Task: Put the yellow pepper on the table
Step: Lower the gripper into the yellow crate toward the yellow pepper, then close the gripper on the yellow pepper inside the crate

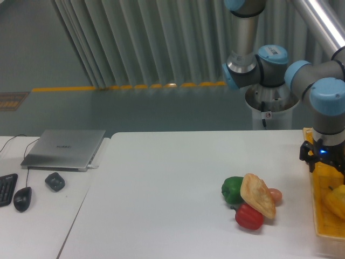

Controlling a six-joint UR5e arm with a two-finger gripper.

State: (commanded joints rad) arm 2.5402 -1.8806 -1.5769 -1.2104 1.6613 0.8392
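Pretty clearly a robotics lab or test cell. A blue-jointed industrial arm (280,67) is mounted on a white pedestal (272,110) behind a plain white table (161,194). Far off to the gripper's (323,162) side, a closed laptop (64,148), a mouse (22,198) and a keyboard edge (6,188) are parked on a second desk (32,226). Grey corrugated wall panels (135,43) and a yellow floor line (129,87) are seen behind.
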